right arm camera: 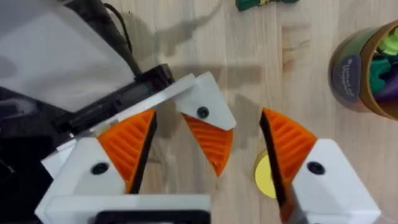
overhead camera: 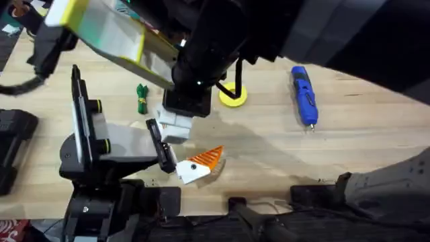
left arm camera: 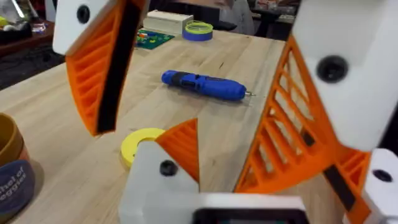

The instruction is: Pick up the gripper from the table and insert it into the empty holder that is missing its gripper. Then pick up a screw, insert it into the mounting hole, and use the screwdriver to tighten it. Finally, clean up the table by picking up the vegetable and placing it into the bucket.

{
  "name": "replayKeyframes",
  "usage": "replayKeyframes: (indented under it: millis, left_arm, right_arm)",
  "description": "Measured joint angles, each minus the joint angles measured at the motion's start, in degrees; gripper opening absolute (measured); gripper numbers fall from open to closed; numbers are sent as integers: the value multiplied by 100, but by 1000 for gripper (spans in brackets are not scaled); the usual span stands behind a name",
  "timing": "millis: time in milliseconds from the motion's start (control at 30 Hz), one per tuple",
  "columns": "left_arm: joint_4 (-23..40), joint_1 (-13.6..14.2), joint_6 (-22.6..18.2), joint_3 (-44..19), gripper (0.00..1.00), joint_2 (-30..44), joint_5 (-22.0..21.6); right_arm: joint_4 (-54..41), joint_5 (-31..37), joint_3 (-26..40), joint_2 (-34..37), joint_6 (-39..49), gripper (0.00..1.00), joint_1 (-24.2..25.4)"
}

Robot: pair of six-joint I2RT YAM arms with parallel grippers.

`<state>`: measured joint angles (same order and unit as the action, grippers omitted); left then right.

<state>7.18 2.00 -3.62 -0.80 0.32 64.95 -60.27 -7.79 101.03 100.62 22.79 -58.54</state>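
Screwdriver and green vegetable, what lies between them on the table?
A yellow ring, partly under the dark arm, lies between the screwdriver and the vegetable in the overhead view.

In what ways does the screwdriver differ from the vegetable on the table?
The screwdriver is blue; the vegetable is green. The screwdriver is clearly longer and thicker than the vegetable. The screwdriver has a smooth body ending in a thin metal tip; the vegetable looks knobbly. Both lie on the table, far apart.
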Motion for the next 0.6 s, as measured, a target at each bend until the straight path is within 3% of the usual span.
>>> replayKeyframes:
  millis: [333, 600]
  left_arm:
    - [0, 0, -2, 0, 986, 0, 2]
    - [0, 0, -2, 0, 986, 0, 2]
  right_arm:
    - [6, -6, -28, -101, -25, 996, -2]
    - [13, -49, -37, -612, -70, 996, -4]
